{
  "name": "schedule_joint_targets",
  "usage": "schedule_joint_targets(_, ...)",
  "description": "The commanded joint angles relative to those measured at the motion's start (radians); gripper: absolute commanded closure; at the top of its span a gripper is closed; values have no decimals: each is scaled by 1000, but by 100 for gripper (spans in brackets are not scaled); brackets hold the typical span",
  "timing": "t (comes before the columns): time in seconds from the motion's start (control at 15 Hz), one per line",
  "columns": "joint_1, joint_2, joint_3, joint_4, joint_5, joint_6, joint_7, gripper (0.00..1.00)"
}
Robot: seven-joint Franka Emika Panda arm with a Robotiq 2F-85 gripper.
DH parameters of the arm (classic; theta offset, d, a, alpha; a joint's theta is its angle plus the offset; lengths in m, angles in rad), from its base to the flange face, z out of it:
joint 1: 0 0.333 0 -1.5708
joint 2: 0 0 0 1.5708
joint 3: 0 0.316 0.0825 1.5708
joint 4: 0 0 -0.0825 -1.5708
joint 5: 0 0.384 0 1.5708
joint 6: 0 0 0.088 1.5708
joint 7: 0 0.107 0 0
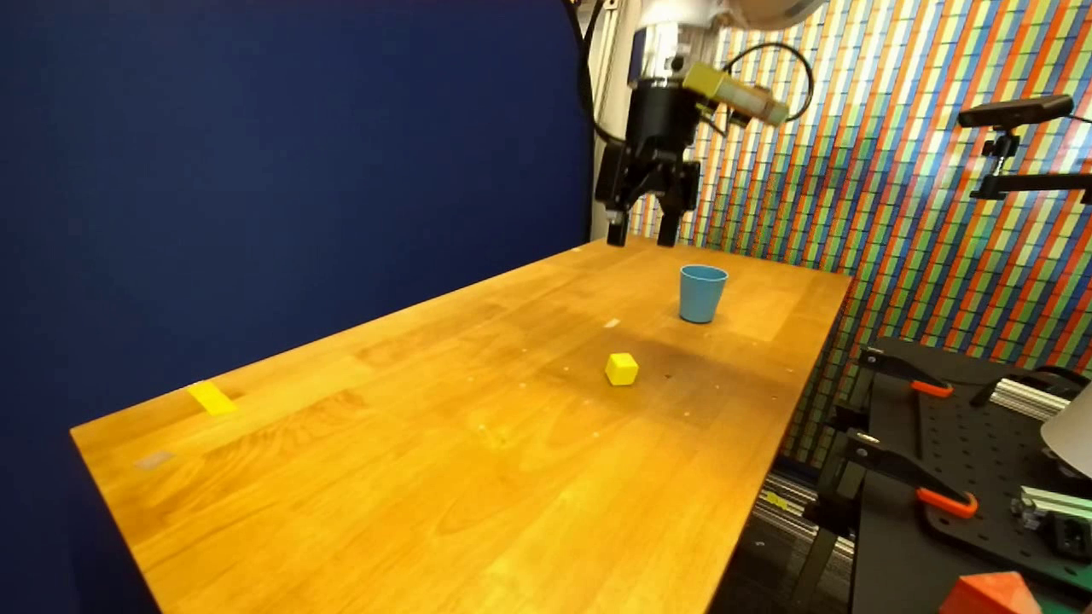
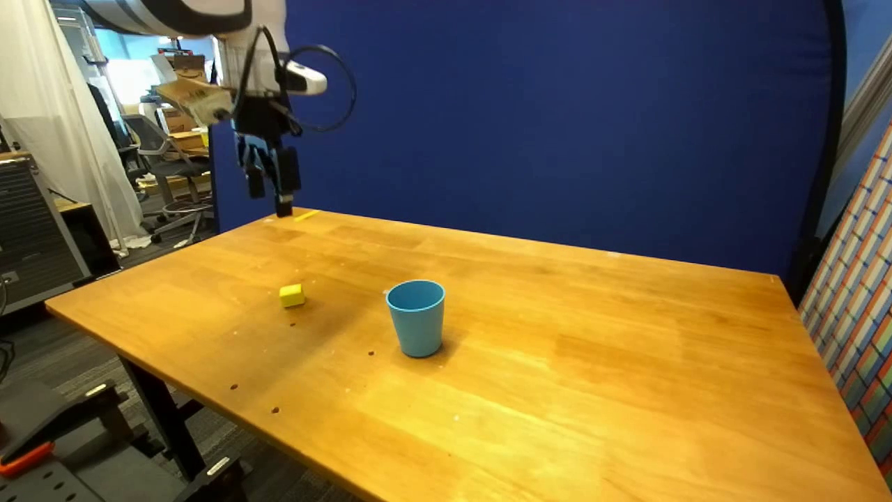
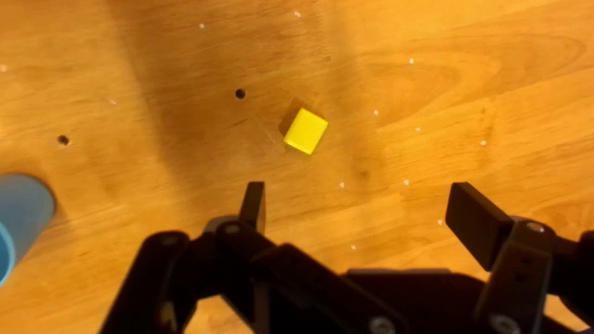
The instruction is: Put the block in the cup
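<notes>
A small yellow block [image 1: 622, 369] lies on the wooden table and also shows in an exterior view [image 2: 292, 295]. In the wrist view the block [image 3: 306, 131] sits beyond the fingertips, left of the middle between them. A blue cup [image 1: 701, 296] stands upright on the table, and in an exterior view [image 2: 419, 328] its visible upper inside is bare. In the wrist view the cup [image 3: 28, 204] is cut off at the left edge. My black gripper [image 3: 357, 185] is open with nothing between its fingers. In both exterior views the gripper [image 1: 641, 237] [image 2: 270, 199] hangs well above the table.
The wooden table [image 1: 426, 477] has small holes and bits of tape, including a yellow strip [image 1: 212, 397]. A blue backdrop [image 2: 543, 125] stands along one long side. A black bench [image 1: 904, 563] with orange-tipped clamps [image 1: 945, 501] stands beside the table.
</notes>
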Motion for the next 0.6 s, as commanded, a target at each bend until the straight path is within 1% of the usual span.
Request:
schedule_joint_targets(0.0, -3, 264, -10, 130, 161, 64, -125, 0)
schedule_joint_targets(0.07, -14, 322, 1, 165, 197, 56, -157, 0)
schedule_joint_targets(0.2, -25, 417, 11, 226, 215, 42, -168, 0)
schedule_joint_targets(0.53, -15, 565, 5, 324, 185, 42, -115, 0)
